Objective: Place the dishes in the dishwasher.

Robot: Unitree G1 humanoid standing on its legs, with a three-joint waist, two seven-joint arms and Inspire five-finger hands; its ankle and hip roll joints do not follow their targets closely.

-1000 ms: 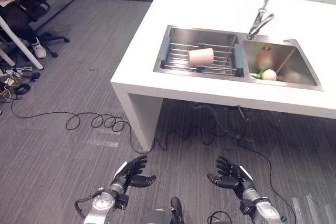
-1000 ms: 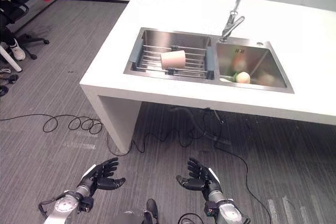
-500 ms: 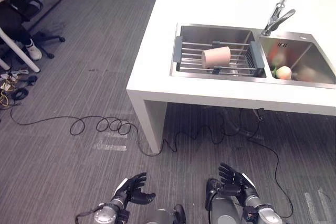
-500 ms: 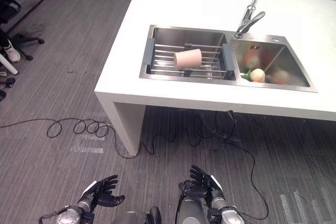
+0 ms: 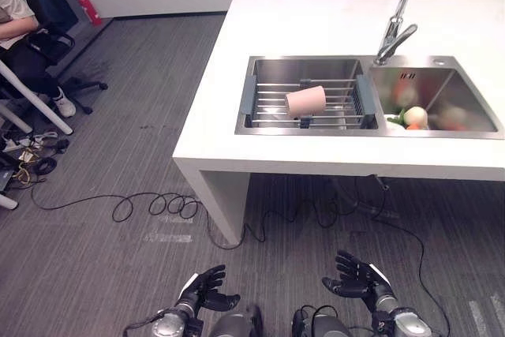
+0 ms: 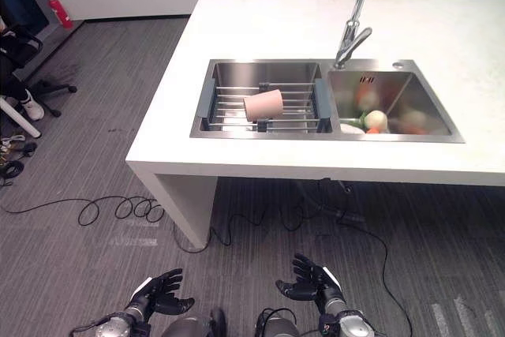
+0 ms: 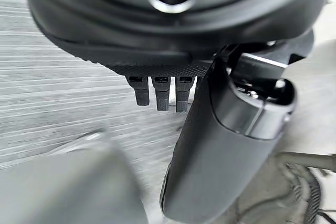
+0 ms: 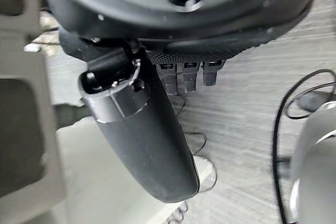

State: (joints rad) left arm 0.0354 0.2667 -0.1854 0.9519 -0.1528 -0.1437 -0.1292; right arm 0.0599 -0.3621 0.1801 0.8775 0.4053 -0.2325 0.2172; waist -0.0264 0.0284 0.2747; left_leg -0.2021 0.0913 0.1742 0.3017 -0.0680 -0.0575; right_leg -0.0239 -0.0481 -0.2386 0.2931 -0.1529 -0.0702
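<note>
A pink cup (image 5: 305, 102) lies on its side on a wire rack (image 5: 272, 105) across the left basin of the steel sink (image 5: 260, 67). The right basin (image 5: 465, 88) holds a round pale piece of produce (image 5: 416, 117) and other blurred items. My left hand (image 5: 203, 290) hangs low above the carpet at the lower left, open, fingers relaxed, holding nothing. My right hand (image 5: 359, 282) hangs low at the lower right, open and empty too. Both hands are far below and in front of the counter. In the wrist views the left hand's fingers (image 7: 160, 94) and the right hand's fingers (image 8: 184, 75) point over the floor.
The white counter (image 5: 331, 21) carries a tall tap (image 5: 397, 17) behind the sink. Black cables (image 5: 154, 205) loop on the grey carpet under and left of the counter. A seated person (image 5: 17, 29) on an office chair is at the far left, and a red extinguisher (image 5: 89, 10) stands by the wall.
The camera has shifted, so the counter sits differently in the picture. Both hands stay low and open; the right hand is spread as wide as before.
</note>
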